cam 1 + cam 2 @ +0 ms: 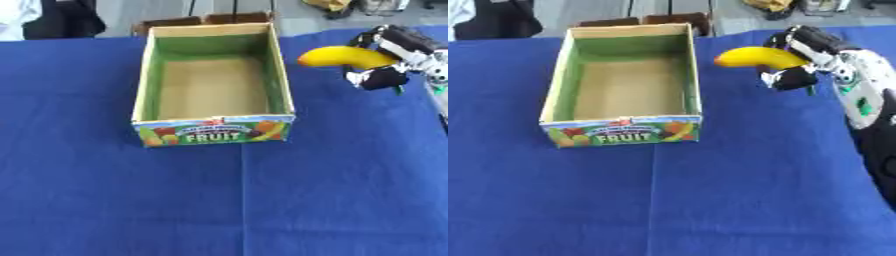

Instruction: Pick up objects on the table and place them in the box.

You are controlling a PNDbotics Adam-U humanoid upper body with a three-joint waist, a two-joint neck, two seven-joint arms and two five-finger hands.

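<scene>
A yellow banana (344, 57) hangs in the air just right of the box, its left tip near the box's right wall. My right hand (808, 52) is shut on the banana's right half, fingers over the top and thumb beneath. The cardboard box (282, 75) stands open at the upper middle of the blue table, with green inner walls, a bare brown floor and a "FRUIT" label on its near side. Nothing lies inside it. My left hand shows in neither view.
The blue cloth (219, 200) covers the whole table. My right forearm (864, 100) runs down the right edge. Dark objects and a floor lie beyond the far table edge.
</scene>
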